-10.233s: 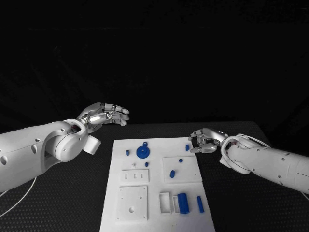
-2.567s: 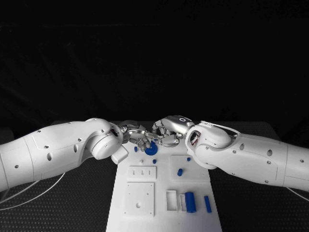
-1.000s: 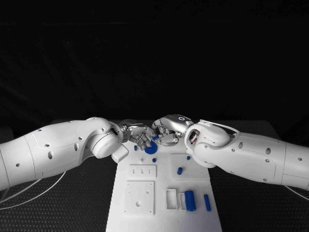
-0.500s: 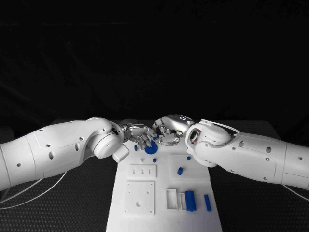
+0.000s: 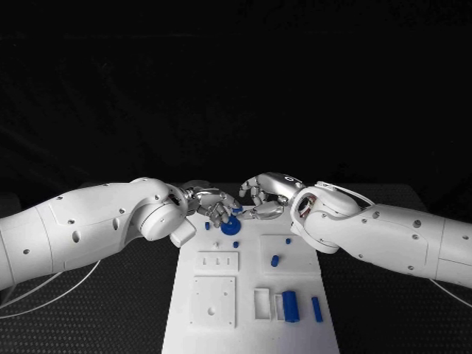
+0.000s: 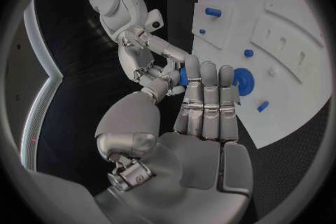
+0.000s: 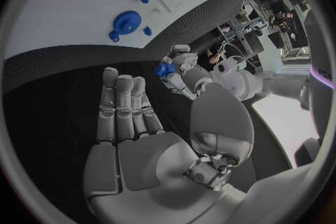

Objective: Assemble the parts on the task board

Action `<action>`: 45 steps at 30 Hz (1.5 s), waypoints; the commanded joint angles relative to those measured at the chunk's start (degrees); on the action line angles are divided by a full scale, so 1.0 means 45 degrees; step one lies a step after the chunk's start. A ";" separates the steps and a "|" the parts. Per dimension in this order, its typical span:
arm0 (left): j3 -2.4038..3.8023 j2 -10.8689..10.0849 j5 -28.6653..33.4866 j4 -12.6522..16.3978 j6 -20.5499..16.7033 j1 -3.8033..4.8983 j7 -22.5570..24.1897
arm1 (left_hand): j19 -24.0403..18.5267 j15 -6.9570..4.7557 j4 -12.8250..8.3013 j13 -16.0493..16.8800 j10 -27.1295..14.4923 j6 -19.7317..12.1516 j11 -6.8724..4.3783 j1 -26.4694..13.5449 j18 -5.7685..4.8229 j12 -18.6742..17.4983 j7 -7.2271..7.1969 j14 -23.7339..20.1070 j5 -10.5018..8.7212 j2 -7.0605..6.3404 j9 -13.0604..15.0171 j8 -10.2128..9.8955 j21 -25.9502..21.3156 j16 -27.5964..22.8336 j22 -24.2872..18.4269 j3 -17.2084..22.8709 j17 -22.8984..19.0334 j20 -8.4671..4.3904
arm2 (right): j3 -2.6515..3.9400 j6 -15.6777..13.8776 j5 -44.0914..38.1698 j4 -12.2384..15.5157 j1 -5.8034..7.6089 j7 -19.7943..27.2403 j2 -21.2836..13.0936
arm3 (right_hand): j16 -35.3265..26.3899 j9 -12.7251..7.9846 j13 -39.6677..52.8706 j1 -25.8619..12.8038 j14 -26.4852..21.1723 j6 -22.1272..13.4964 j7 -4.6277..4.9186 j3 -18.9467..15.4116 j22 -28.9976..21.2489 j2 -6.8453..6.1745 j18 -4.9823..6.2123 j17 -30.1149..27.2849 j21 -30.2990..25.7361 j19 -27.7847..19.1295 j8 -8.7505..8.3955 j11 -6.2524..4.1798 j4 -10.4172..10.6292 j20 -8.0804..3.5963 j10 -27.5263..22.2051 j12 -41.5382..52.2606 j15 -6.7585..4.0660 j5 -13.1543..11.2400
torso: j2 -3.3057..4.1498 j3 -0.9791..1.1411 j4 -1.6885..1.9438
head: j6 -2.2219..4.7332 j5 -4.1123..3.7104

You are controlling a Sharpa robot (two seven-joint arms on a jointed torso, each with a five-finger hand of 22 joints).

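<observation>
Task board (image 5: 209,324) lies along the middle of the black table (image 5: 108,310), long side running from the near edge to the far edge. We see both white arms meeting over its far end.

Left hand (image 5: 213,204) hovers over the board's far-left corner. We see a small blue part (image 7: 165,69) pinched at its fingertips in the right wrist view, and the left wrist view shows the same blue piece between thumb and fingers. So we call it grasping that part.

Right hand (image 5: 265,198) sits just beside it over the far edge, fingers apart from the thumb and bent, nothing in them as far as we see. We call it released.

Blue round gear (image 5: 231,228) sits on the board near the far end, right under the left hand's fingertips. Blue block (image 5: 290,306) stands near the near-right corner, with a slim blue bar (image 5: 317,310) beside it toward the right edge. Short blue peg (image 5: 274,260) lies mid-board toward the right edge. Tiny blue studs (image 5: 236,244) dot the board around the gear.

Progress, our judgement: early. Several parts lie loose on the board, and the white slotted plate (image 5: 218,263) and square plate (image 5: 212,304) show open holes. We judge the pinched part is the one in hand to seat, likely near the gear; most of the assembly is left.
</observation>
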 commanded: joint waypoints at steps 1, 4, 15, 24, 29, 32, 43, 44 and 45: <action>0.0008 -0.0039 -0.0468 -0.0010 0.0532 0.0016 -0.0132 | 0.0044 -0.0006 -0.0055 0.0019 0.0102 0.0685 -0.0009 -0.0078 0.0108 0.0033 -0.0580 0.0122 0.0072 0.0075 0.0620 0.0095 0.0087 0.0052 -0.0021 -0.0068 0.0020 -0.0462 | 0.0006 -0.0999 0.1452 -0.0078 0.0003 0.0877 -0.0153 | -0.0173 -0.0145 -0.0205 -0.0096 -0.0415 -0.0107 0.0221 -0.0260 -0.0027 -0.0144 -0.0222 -0.0132 -0.0284 -0.0403 -0.0122 0.0121 0.0135 0.0141 -0.0328 -0.0159 0.0120 0.0219 | 0.0002 0.0001 0.0014 | -0.0029 0.0016; 0.0007 -0.0066 -0.0757 -0.0079 0.0644 0.0016 -0.0329 | 0.0042 -0.0006 -0.0066 0.0022 0.0111 0.0692 -0.0014 -0.0088 0.0110 0.0034 -0.0585 0.0124 0.0076 0.0090 0.0630 0.0099 0.0089 0.0056 -0.0024 -0.0067 0.0021 -0.0464 | 0.0008 -0.1047 0.2047 -0.0142 0.0025 0.1147 -0.0402 | -0.0138 -0.0220 -0.0325 -0.0139 -0.0497 -0.0117 0.0240 -0.0438 0.0000 -0.0150 -0.0195 -0.0186 -0.0355 -0.0450 -0.0140 0.0139 0.0271 0.0190 -0.0381 -0.0120 0.0142 0.0410 | 0.0003 -0.0001 0.0007 | -0.0043 0.0026; -0.0023 -0.0373 -0.2651 -0.0276 0.1132 0.0050 -0.1236 | 0.0195 -0.0078 -0.0220 0.0130 0.0370 0.0907 -0.0124 -0.0306 0.0157 0.0156 -0.0693 0.0329 0.0560 0.0010 0.0831 0.0211 0.0263 0.0263 -0.0027 -0.0083 0.0091 -0.0526 | 0.0013 0.0375 0.5793 -0.1197 0.0364 0.2725 -0.0924 | -0.1819 -0.0427 -0.2242 0.0452 -0.1746 0.0308 0.0279 -0.0248 -0.0424 0.0495 -0.0425 -0.1560 -0.1891 -0.1956 0.0116 0.0327 0.0418 0.0714 -0.0798 -0.1751 0.0520 0.0343 | -0.0014 0.0008 -0.0018 | -0.0159 0.0108; -0.1036 -0.0943 -0.4097 0.0519 0.0977 0.0404 -0.1943 | 0.0403 -0.0164 -0.0362 0.0310 0.0594 0.1134 -0.0247 -0.0601 0.0160 0.0360 -0.0814 0.0556 0.1524 -0.0065 0.1112 0.0293 0.0285 0.0516 -0.0057 -0.0030 0.0161 -0.0589 | 0.0154 0.0290 0.6791 -0.2911 0.0470 0.3074 -0.0757 | -0.4349 -0.0928 -0.5507 0.0716 -0.1841 0.0570 0.0260 -0.0415 -0.1264 0.1117 -0.0501 -0.3446 -0.3649 -0.2801 0.0300 0.0633 -0.0010 0.1305 0.0227 -0.4760 0.1250 0.0408 | -0.0039 0.0050 0.0049 | -0.0294 0.0220; -0.1039 -0.1201 -0.5267 0.1131 0.0374 0.0401 -0.2254 | 0.0544 -0.0193 -0.0357 0.0367 0.0704 0.1251 -0.0305 -0.0684 0.0177 0.0430 -0.0868 0.0675 0.1646 -0.0159 0.1199 0.0313 0.0275 0.0598 -0.0036 0.0064 0.0172 -0.0623 | 0.0400 0.0298 0.7184 -0.3823 0.0511 0.3179 -0.0574 | -0.4433 -0.1003 -0.5721 0.0733 -0.1838 0.0597 0.0253 -0.0478 -0.1252 0.1138 -0.0482 -0.3490 -0.3732 -0.2811 0.0323 0.0639 -0.0032 0.1342 0.0282 -0.4849 0.1266 0.0566 | -0.0072 0.0098 0.0116 | -0.0517 0.0335; -0.1040 -0.1200 -0.5855 0.1322 0.0002 0.0379 -0.2332 | 0.0696 -0.0232 -0.0354 0.0436 0.0844 0.1400 -0.0373 -0.0774 0.0200 0.0534 -0.0934 0.0826 0.1698 -0.0224 0.1273 0.0346 0.0321 0.0714 0.0017 0.0157 0.0201 -0.0662 | 0.0453 0.0468 0.7435 -0.4361 0.0530 0.3237 -0.0368 | -0.4789 -0.1095 -0.6108 0.0714 -0.2045 0.0621 0.0244 -0.0516 -0.1287 0.1189 -0.0521 -0.3690 -0.3983 -0.3061 0.0350 0.0739 -0.0059 0.1416 0.0166 -0.5213 0.1397 0.0687 | -0.0097 0.0106 0.0152 | -0.0663 0.0396; -0.1043 -0.1122 -0.6611 0.1813 -0.0926 0.0023 -0.2373 | 0.1129 -0.0385 -0.0037 0.0858 0.1070 0.1864 -0.0563 -0.0958 0.0249 0.1163 -0.1113 0.1184 0.0923 -0.0881 0.1529 0.0305 0.0536 0.1286 0.0369 0.1614 0.0349 -0.0788 | 0.0455 0.0699 0.7641 -0.5200 0.0530 0.3215 0.0026 | -0.6598 -0.1403 -0.7801 0.0670 -0.1837 0.0606 0.0249 -0.0541 -0.1316 0.1247 -0.0577 -0.4730 -0.4816 -0.3515 0.0483 0.0922 -0.0078 0.1629 0.1078 -0.7283 0.1718 0.0881 | -0.0217 0.0114 0.0238 | -0.1065 0.0477; -0.1043 -0.1091 -0.6622 0.1814 -0.0959 -0.0050 -0.2380 | 0.1129 -0.0389 -0.0041 0.0865 0.1069 0.1869 -0.0565 -0.0963 0.0249 0.1173 -0.1115 0.1185 0.0924 -0.0884 0.1533 0.0304 0.0537 0.1295 0.0375 0.1622 0.0351 -0.0790 | 0.0455 0.0719 0.7631 -0.5263 0.0530 0.3222 0.0074 | -0.6613 -0.1411 -0.7820 0.0669 -0.1835 0.0599 0.0253 -0.0547 -0.1312 0.1241 -0.0576 -0.4733 -0.4825 -0.3515 0.0482 0.0924 -0.0075 0.1631 0.1086 -0.7304 0.1720 0.0890 | -0.0220 0.0116 0.0237 | -0.1096 0.0502; -0.1043 -0.1063 -0.6651 0.1822 -0.0999 -0.0123 -0.2390 | 0.1130 -0.0392 -0.0041 0.0872 0.1068 0.1875 -0.0567 -0.0971 0.0249 0.1184 -0.1117 0.1187 0.0925 -0.0884 0.1538 0.0303 0.0539 0.1304 0.0382 0.1630 0.0354 -0.0792 | 0.0455 0.0732 0.7628 -0.5300 0.0530 0.3221 0.0100 | -0.6626 -0.1417 -0.7836 0.0667 -0.1831 0.0593 0.0256 -0.0552 -0.1308 0.1236 -0.0576 -0.4735 -0.4834 -0.3517 0.0481 0.0925 -0.0072 0.1634 0.1096 -0.7321 0.1722 0.0902 | -0.0227 0.0116 0.0239 | -0.1116 0.0514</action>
